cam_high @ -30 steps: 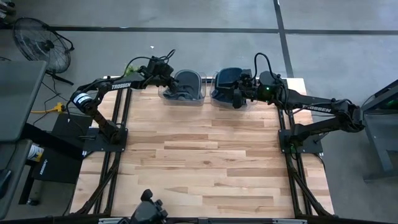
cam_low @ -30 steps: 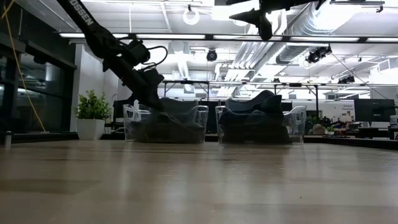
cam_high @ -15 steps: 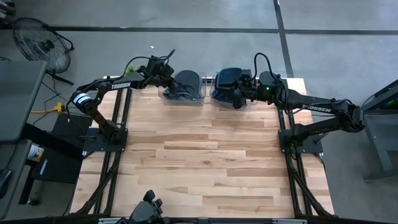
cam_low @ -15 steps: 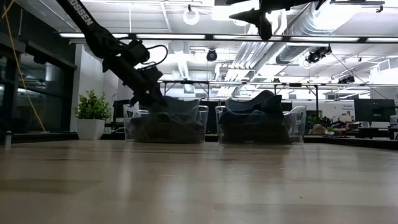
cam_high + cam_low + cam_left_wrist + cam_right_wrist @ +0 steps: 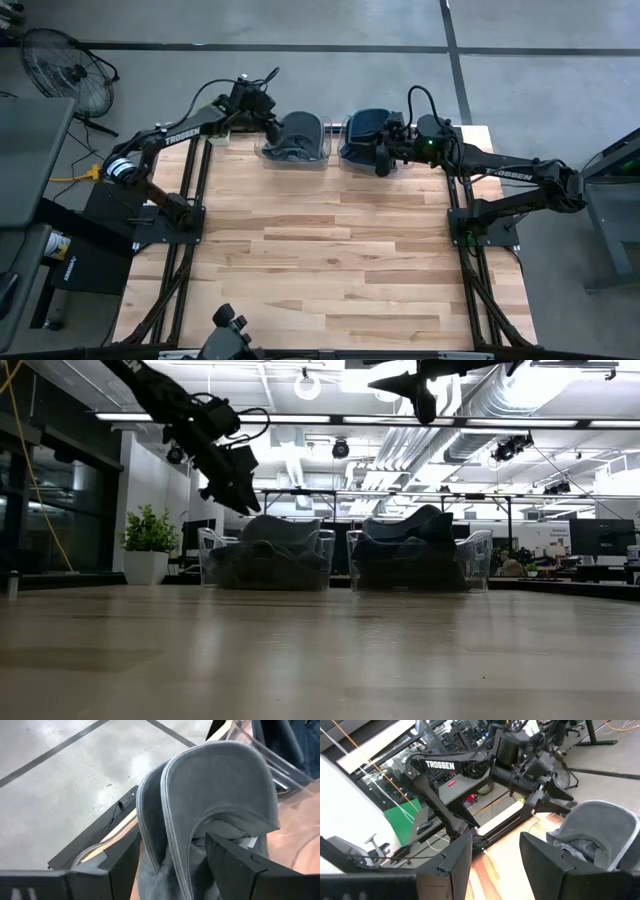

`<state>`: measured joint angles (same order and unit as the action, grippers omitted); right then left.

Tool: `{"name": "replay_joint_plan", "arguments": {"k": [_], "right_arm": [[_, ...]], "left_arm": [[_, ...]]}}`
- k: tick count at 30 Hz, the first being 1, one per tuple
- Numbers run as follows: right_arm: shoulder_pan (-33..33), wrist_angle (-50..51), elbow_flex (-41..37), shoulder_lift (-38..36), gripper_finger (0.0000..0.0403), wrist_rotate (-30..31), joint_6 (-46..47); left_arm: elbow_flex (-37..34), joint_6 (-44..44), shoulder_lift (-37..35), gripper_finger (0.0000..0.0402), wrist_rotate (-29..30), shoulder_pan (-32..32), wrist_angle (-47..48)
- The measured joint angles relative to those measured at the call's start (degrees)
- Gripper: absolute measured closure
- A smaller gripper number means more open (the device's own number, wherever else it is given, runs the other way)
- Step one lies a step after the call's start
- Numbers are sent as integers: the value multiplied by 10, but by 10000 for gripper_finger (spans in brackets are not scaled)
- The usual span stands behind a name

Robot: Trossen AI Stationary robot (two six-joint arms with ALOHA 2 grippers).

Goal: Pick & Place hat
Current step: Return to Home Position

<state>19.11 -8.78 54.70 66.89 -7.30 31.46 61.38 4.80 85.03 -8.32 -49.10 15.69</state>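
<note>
Since 2 gray caps (image 5: 297,138) fill the far-edge left bin (image 5: 215,555) and a blue cap (image 5: 366,125) the right bin (image 5: 478,560), placing looks done; left gripper (image 5: 268,122) and right gripper (image 5: 381,158) hover spread, empty.

- Even overhead light falls on the table (image 5: 330,250) in the high view; its pale wood carries only faint, soft shadows
- Level with the table, ceiling strip lights (image 5: 320,418) glare white, and the transparent bins (image 5: 265,560) at its far edge stand dark against them
- The table's near boards hold a dull sheen
- Beyond the table, a white surface (image 5: 350,805) is blown out in the right wrist view
</note>
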Motion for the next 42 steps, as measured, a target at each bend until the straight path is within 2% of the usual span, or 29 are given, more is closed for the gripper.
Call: {"name": "replay_joint_plan", "arguments": {"k": [6, 10, 15, 23, 34, 42], "right_arm": [[0, 2, 0, -2, 242, -16, -18], [0, 8, 0, -10, 242, -21, -29], [0, 26, 0, -26, 242, -21, -40], [0, 77, 0, -68, 242, -21, -66], [0, 241, 0, -189, 242, 10, -104], [-26, 308, -14, -268, 242, 27, -121]], "left_arm": [[25, -8, -38, 191, -19, 0, 61], [27, -27, -73, 208, -52, 1, 78], [27, -56, -128, 230, -63, 3, 98], [27, -78, -206, 260, -89, 59, 110], [26, -111, -279, 293, -86, 166, 143], [26, -143, -319, 310, -22, 218, 197]]}}
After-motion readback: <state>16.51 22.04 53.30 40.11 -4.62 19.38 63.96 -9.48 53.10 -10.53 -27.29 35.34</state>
